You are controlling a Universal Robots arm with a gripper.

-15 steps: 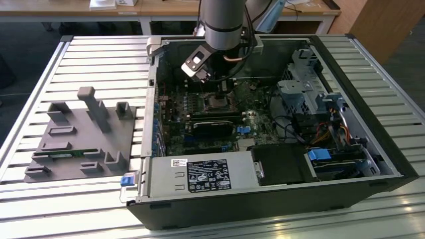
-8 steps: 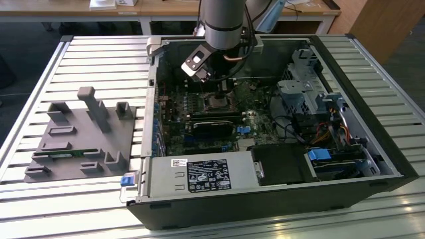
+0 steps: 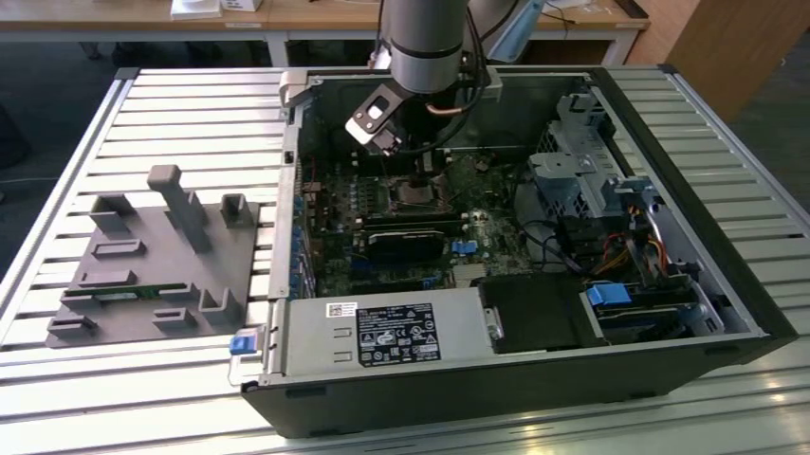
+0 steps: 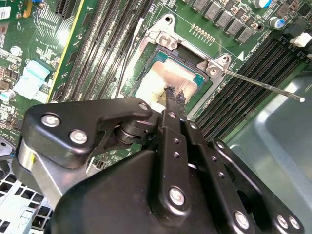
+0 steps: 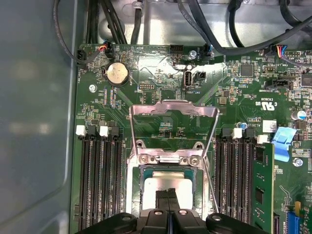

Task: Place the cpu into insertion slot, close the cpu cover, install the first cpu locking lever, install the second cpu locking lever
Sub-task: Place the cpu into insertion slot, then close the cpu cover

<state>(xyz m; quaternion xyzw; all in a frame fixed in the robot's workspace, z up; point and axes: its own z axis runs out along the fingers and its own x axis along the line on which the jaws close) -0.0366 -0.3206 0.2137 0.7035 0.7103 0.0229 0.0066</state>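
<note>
Inside the open computer case [image 3: 658, 284], toward its far side, the arm reaches down to the motherboard [image 3: 379, 270] and the gripper [image 3: 424, 171] hangs over the insertion slot [image 5: 138, 192]. The cpu [image 5: 161, 185] lies flat in that slot, its pale metal top facing up. In both wrist views the gripper's black fingers [image 5: 163, 200] are pressed together with nothing between them, and their tips are at the middle of the chip; whether they press on it cannot be told. The cpu cover [image 5: 173, 108] is swung open and tilts back from its hinge beside the slot, with green board showing through its cut-out. One locking lever [image 4: 263, 85], a thin metal rod, juts free of the slot, unlatched. At the exterior view's left of the case, a grey fixture tray [image 3: 152, 275] lies on the slatted table [image 3: 76, 142].
</note>
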